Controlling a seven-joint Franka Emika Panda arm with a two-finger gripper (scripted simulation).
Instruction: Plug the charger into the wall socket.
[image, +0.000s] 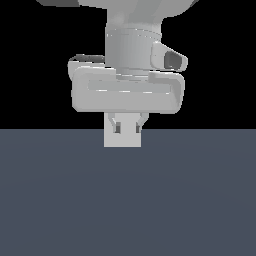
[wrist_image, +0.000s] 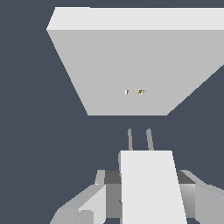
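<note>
In the wrist view my gripper (wrist_image: 146, 205) is shut on the charger (wrist_image: 146, 183), a plain light-grey block held between the two fingers (wrist_image: 87, 203). Two thin prongs (wrist_image: 140, 139) stick out of its front towards the wall socket (wrist_image: 131, 61), a flat light-grey square plate with two tiny orange dots (wrist_image: 133, 92) at its centre. The prong tips are a short gap away from the plate and roughly in line with the dots. In the exterior view the gripper (image: 128, 131) hangs in front of the plate (image: 122, 141); there the charger blends into the plate.
A dark blue-grey floor (image: 128, 200) fills the lower half of the exterior view, with black background above. The arm's wrist and hand body (image: 127, 92) fill the upper middle.
</note>
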